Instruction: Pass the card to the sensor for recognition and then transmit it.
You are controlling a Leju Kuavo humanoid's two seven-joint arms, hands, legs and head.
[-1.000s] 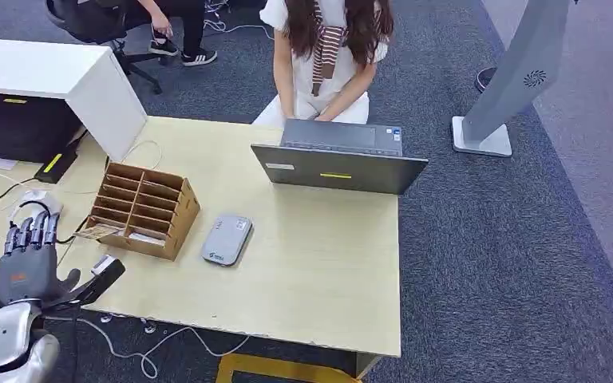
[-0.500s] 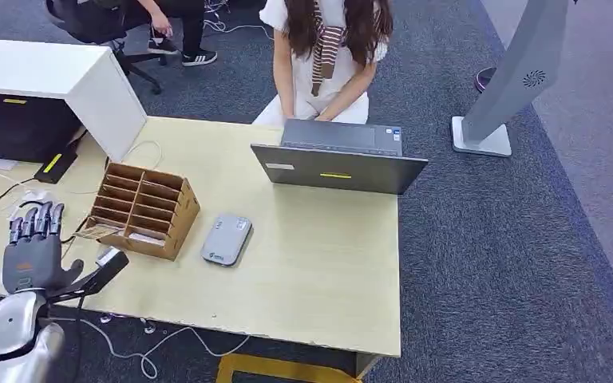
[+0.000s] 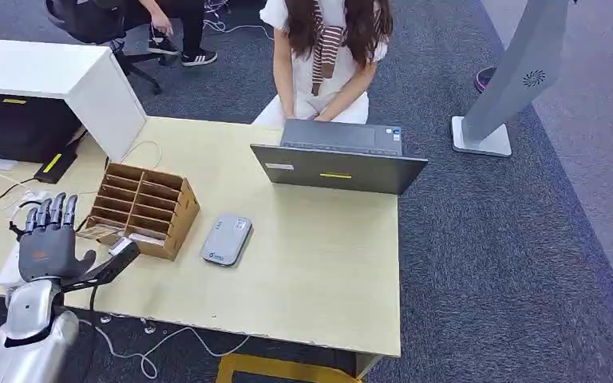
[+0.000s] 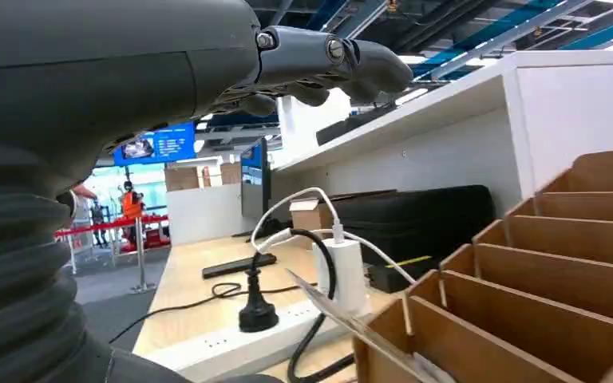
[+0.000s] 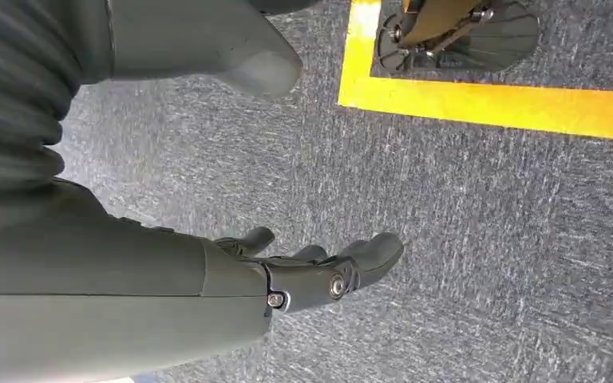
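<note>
A brown wooden organizer (image 3: 140,209) with several slots stands on the desk's left part. A card (image 3: 94,232) sticks out of its near-left slot; in the left wrist view it is a thin card (image 4: 343,319) poking from a slot (image 4: 527,319). The grey card sensor (image 3: 227,238) lies flat just right of the organizer. My left hand (image 3: 45,251) hovers left of the organizer, fingers spread and upright, thumb reaching toward the card, holding nothing. Its fingers (image 4: 327,60) are left of the card. My right hand (image 5: 303,271) hangs over the carpet, fingers loose and empty.
An open laptop (image 3: 339,167) stands at the desk's far side with a person (image 3: 327,48) seated behind it. A white shelf unit (image 3: 56,76) is at far left. A power strip (image 4: 231,347), white charger (image 4: 342,275) and cables lie left of the organizer.
My left hand has moved forward and to the right, its thumb now close to the organizer's near-left corner. Everything on the desk stays in place.
</note>
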